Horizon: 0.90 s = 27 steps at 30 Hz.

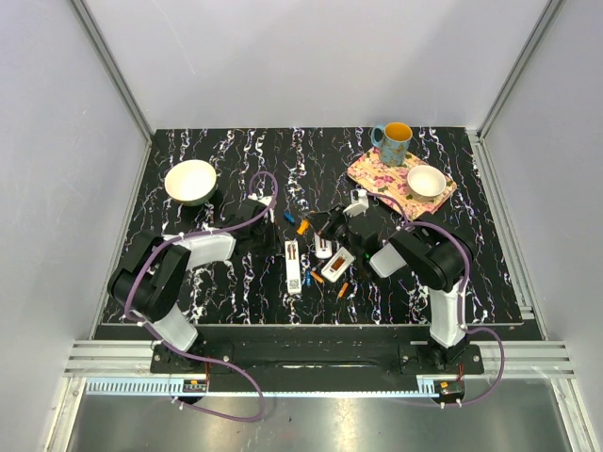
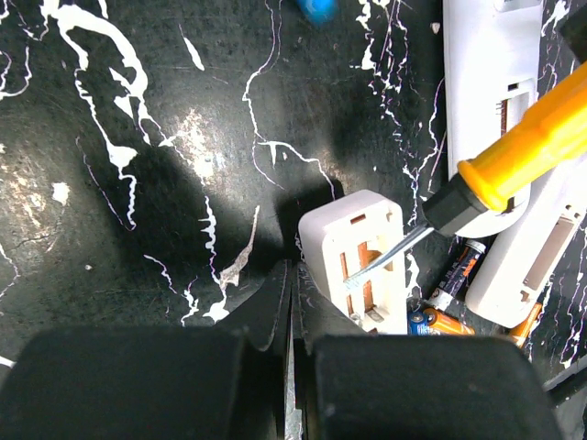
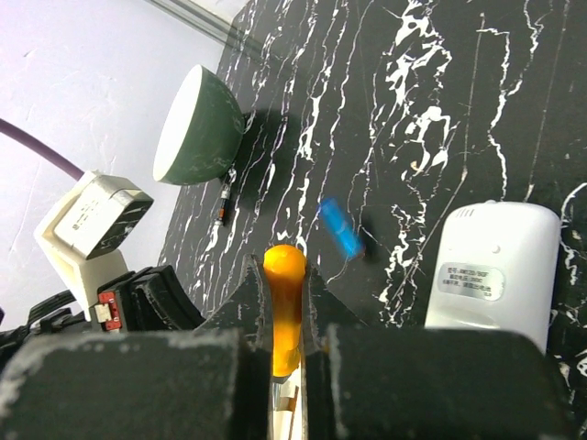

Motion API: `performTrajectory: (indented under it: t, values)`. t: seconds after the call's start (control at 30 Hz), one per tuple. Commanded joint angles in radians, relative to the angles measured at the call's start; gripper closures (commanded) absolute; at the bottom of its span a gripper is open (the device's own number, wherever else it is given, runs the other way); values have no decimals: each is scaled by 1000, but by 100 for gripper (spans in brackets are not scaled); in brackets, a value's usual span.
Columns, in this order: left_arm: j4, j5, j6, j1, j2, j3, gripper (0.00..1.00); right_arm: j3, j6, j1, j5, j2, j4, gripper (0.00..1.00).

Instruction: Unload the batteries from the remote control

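Note:
A small white remote control (image 2: 353, 252) lies back up on the black marbled table, its battery bay open and brown inside. My left gripper (image 2: 292, 275) is shut and empty, its tip against the remote's near left side. My right gripper (image 3: 284, 266) is shut on the orange handle of a screwdriver (image 2: 523, 151), whose blade tip rests in the open bay. Just right of the remote lie a dark-and-orange battery (image 2: 457, 268) and an orange battery (image 2: 442, 323). A blue battery (image 3: 339, 229) lies ahead of the right gripper.
A long white remote (image 2: 486, 92) with an open slot and another opened remote (image 2: 537, 252) lie close on the right. A label-side-up remote (image 3: 486, 275) is near the blue battery. A white bowl (image 1: 191, 182) stands back left. A mug (image 1: 394, 143) and a floral board (image 1: 372, 169) are back right.

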Motion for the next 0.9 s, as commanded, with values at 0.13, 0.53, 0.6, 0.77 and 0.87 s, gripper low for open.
performTrajectory:
  t: [0.13, 0.53, 0.6, 0.77, 0.87]
  values:
    - [-93, -26, 14, -7, 58, 3, 100, 17, -29, 1, -25, -65, 0, 100]
    - [-153, -98, 34, -7, -46, 11, 86, 32, -141, 1, -3, -164, -118, 100]
    - [-159, -106, 34, -7, -76, 8, 74, 46, -184, 1, 3, -183, -158, 100]
    - [-186, -110, 45, -8, -142, 3, 59, 61, -288, 3, 31, -220, -276, 100]
    - [-189, -97, 51, -7, -180, -7, 56, 51, -314, 3, 37, -253, -285, 100]
